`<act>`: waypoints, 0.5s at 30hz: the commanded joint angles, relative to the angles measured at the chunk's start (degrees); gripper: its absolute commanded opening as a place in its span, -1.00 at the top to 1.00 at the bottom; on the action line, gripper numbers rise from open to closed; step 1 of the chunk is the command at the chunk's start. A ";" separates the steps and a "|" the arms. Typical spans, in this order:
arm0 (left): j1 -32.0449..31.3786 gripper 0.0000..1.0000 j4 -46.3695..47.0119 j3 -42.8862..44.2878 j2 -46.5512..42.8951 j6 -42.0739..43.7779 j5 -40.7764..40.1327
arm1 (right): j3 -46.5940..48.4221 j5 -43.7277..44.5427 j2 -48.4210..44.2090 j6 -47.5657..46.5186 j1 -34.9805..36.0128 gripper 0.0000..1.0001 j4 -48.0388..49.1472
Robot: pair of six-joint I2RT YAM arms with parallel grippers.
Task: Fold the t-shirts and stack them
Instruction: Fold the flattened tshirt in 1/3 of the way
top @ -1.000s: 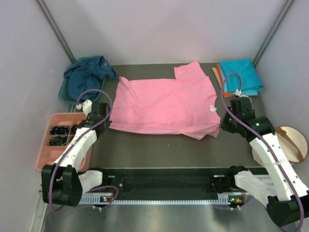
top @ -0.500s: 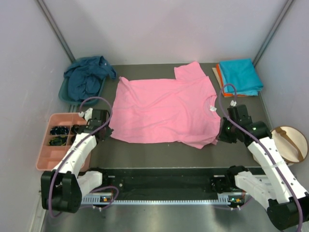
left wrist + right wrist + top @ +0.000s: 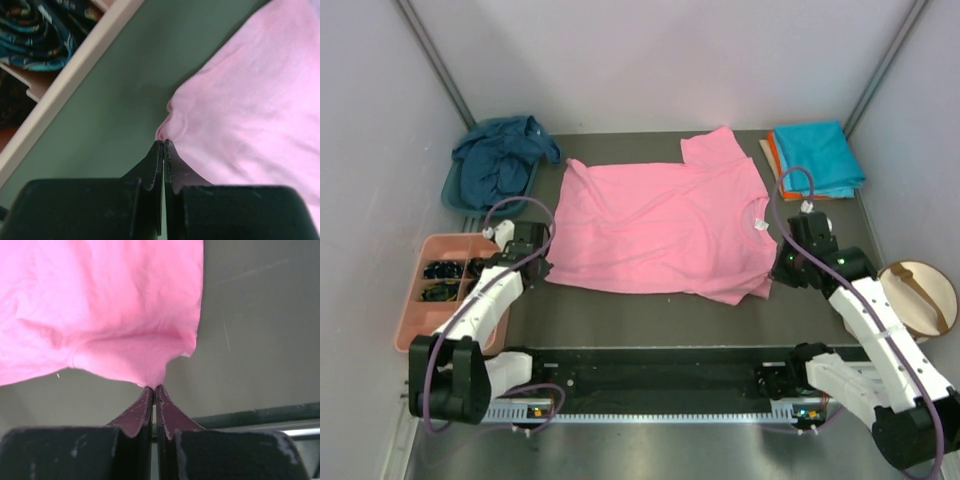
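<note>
One pink t-shirt [image 3: 660, 225] spread | two grippers: left gripper [image 3: 163, 142], right gripper [image 3: 154, 387], each clenched on its near edge

Pale lilac-grey walls [image 3: 650, 60] on three sides; grey corner struts [image 3: 432, 60]; dark olive tabletop [image 3: 650, 320]; soft even light.

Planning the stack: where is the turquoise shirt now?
Top view, far right corner: the turquoise shirt lies folded on an orange shirt, beyond the right gripper.

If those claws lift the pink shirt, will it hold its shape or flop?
Probably flop: the pink t-shirt lies wrinkled and bunches where the right gripper pinches it. It would likely sag between both pinched corners. The thin cloth looks light.
</note>
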 commanded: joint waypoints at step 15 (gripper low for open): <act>0.46 1.00 18.25 12.70 21.11 -0.10 -7.28 | 9.42 6.33 21.43 -2.79 -5.11 1.00 19.88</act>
